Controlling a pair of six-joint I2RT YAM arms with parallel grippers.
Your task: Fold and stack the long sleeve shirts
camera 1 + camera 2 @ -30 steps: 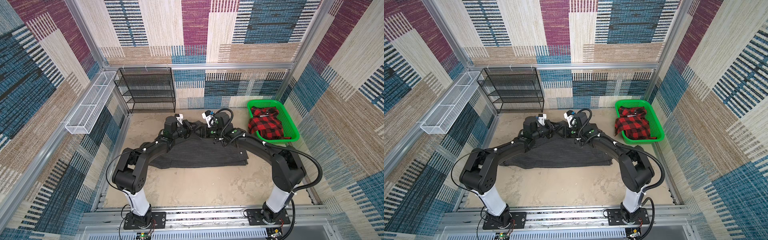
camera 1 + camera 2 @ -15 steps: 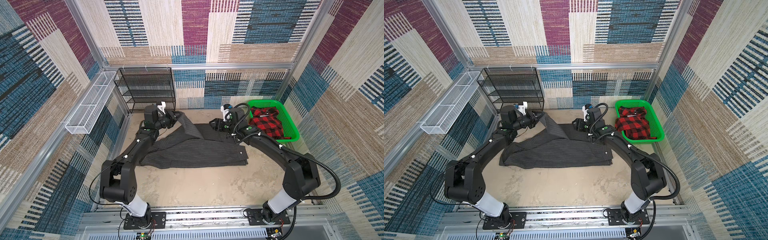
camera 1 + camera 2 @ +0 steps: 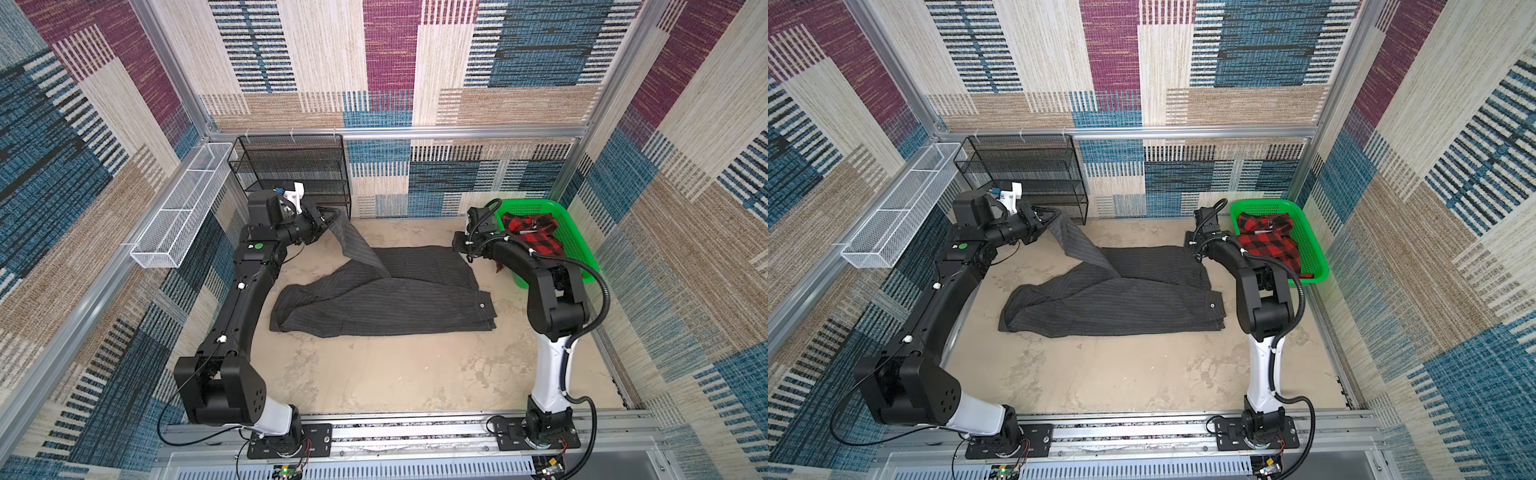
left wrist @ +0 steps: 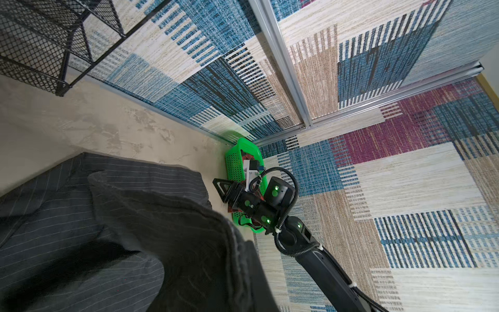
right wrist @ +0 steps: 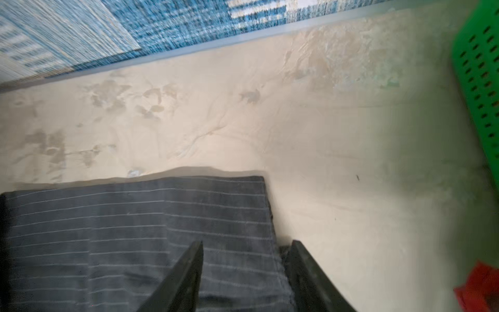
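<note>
The dark grey pinstriped shirt (image 3: 395,299) (image 3: 1121,299) lies spread across the middle of the sandy floor. My left gripper (image 3: 328,218) (image 3: 1050,216) is shut on one end of it, held up at the far left beside the rack. The cloth (image 4: 135,216) drapes from there down to the floor and hides the jaws in the left wrist view. My right gripper (image 3: 457,245) (image 3: 1187,243) (image 5: 245,245) is open, low over the shirt's far right corner (image 5: 135,229), its fingers astride the cloth's edge. The red-and-black check shirt (image 3: 536,237) (image 3: 1271,241) lies bunched in the basket.
The green mesh basket (image 3: 575,237) (image 3: 1308,245) (image 5: 478,67) stands at the far right, just behind my right arm. A black mesh rack (image 3: 299,174) stands against the back wall at left. A white wire tray (image 3: 178,208) hangs on the left wall.
Both grippers were together at the middle of the shirt's far edge. The left one has drawn cloth up and out to the far left; the right one has moved right to the corner.
</note>
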